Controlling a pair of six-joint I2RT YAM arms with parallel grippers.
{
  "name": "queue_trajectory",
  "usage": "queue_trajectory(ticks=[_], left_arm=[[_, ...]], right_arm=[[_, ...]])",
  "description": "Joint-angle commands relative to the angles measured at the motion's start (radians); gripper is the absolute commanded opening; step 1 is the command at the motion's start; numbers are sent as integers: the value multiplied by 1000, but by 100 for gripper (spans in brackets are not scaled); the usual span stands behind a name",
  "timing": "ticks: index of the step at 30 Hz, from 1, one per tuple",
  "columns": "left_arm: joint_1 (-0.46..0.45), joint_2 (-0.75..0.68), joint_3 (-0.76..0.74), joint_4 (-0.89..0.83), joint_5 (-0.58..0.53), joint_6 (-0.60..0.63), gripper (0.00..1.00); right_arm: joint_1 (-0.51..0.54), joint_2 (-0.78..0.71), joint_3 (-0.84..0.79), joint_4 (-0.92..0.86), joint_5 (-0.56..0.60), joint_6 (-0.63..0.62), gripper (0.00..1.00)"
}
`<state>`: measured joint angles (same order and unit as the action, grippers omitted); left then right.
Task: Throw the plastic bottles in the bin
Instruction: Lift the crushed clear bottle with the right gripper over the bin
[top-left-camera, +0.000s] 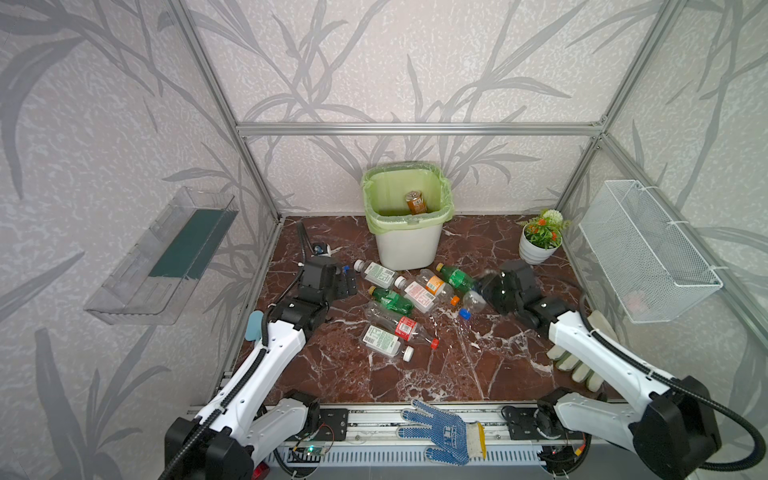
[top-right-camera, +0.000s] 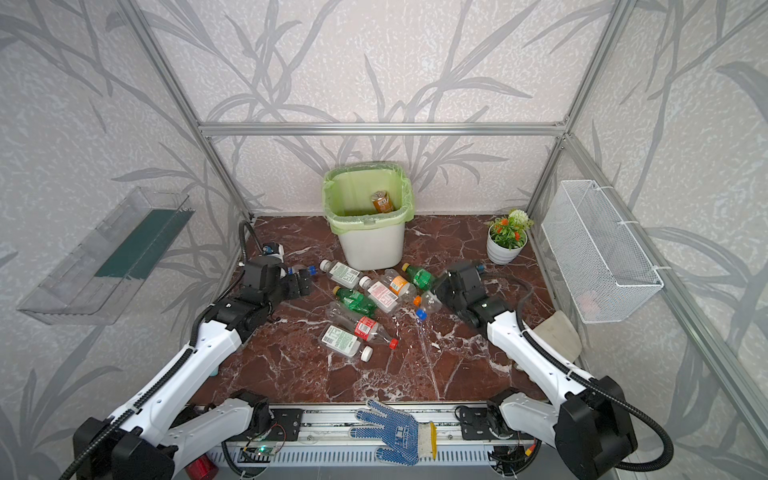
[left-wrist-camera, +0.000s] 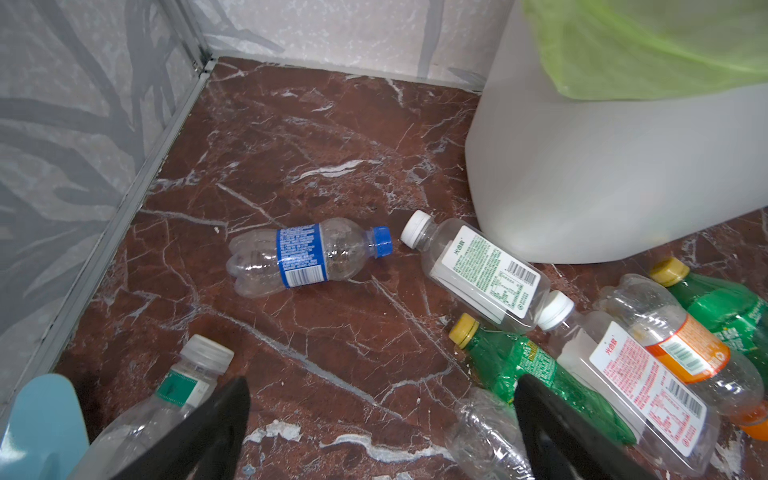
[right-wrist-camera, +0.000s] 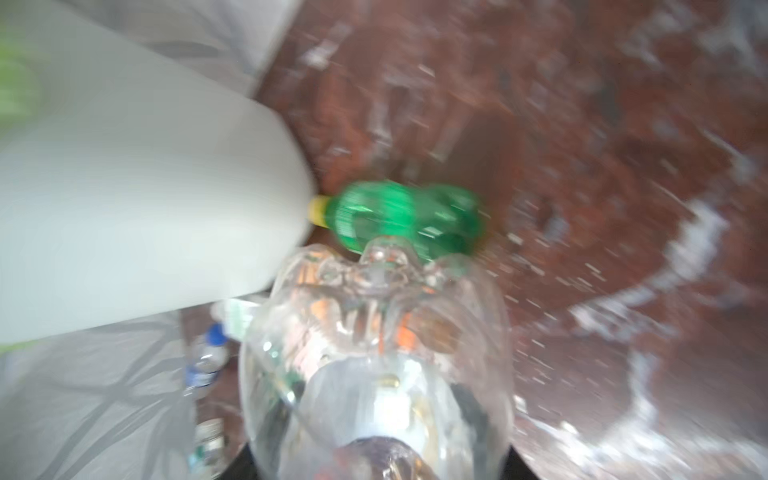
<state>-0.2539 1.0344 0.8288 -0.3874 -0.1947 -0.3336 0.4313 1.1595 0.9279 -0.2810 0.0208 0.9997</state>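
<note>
where the right wrist view smears: floor (right-wrist-camera: 582, 124) and bin (right-wrist-camera: 145, 187) wall are streaked; only the clear blue-capped bottle (right-wrist-camera: 374, 332) filling the near field reads fairly sharp.
right gripper (top-left-camera: 485, 286): blurred in both top views. its fingers show only as dark slivers at the wrist frame's edge, one on each side of the clear blue-capped bottle. clamped on its body, as far as the blur lets me read. the bottle's lobed base points away from the wrist.
left gripper (left-wrist-camera: 380, 440): fingers (left-wrist-camera: 199, 432) wide apart, nothing between them, above bare floor.
hidden: blue-labelled bottle (left-wrist-camera: 307, 255) lies on its side just left of the heap; in a top view little more than its blue cap (top-right-camera: 311, 270) shows past the left gripper.
cut off: green-labelled bottle (left-wrist-camera: 183, 382) runs out of the left wrist frame behind a finger. pale blue object (left-wrist-camera: 41, 415) beside it, identity unclear.
plastic bottles (top-left-camera: 399, 307): loose heap on their sides on the floor in front of the bin, between the two grippers. clear or green, some crumpled; labels white, red, orange; caps white, yellow, red, orange.
green bottle (right-wrist-camera: 399, 220): yellow cap touching the bin's wall.
bin: white, tapered, green bag folded over the rim, standing at the back wall; one orange drink can inside, low against the liner.
wire basket (top-left-camera: 648, 249): faint reddish thing inside, too dim to name.
</note>
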Motion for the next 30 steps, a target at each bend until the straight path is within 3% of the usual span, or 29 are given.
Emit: queue_trajectory(ticks=[1, 4, 7, 12, 16, 19, 23, 27, 30], left_arm=[[46, -2, -32, 10, 10, -67, 99], [85, 0, -52, 14, 26, -88, 99], [102, 18, -60, 11, 32, -98, 99], [109, 50, -57, 9, 48, -118, 99], [109, 66, -50, 9, 70, -127, 99], [109, 74, -49, 13, 76, -137, 99], [110, 75, -39, -2, 76, -141, 99], [109, 47, -45, 1, 53, -146, 99], [109, 17, -37, -14, 34, -151, 99]], right_arm=[[-21, -27, 271, -40, -73, -402, 54], [-64, -24, 487, -71, -94, -540, 55], [-106, -37, 597, -4, -65, -563, 59], [-117, 11, 601, 233, -53, -452, 60], [-43, 275, 734, 284, -207, -342, 61], [51, 622, 1125, -7, -373, -462, 65], [80, 961, 1761, -575, -304, -574, 83], [81, 1039, 2056, -711, -208, -606, 99], [82, 977, 2038, -686, -181, -612, 99]])
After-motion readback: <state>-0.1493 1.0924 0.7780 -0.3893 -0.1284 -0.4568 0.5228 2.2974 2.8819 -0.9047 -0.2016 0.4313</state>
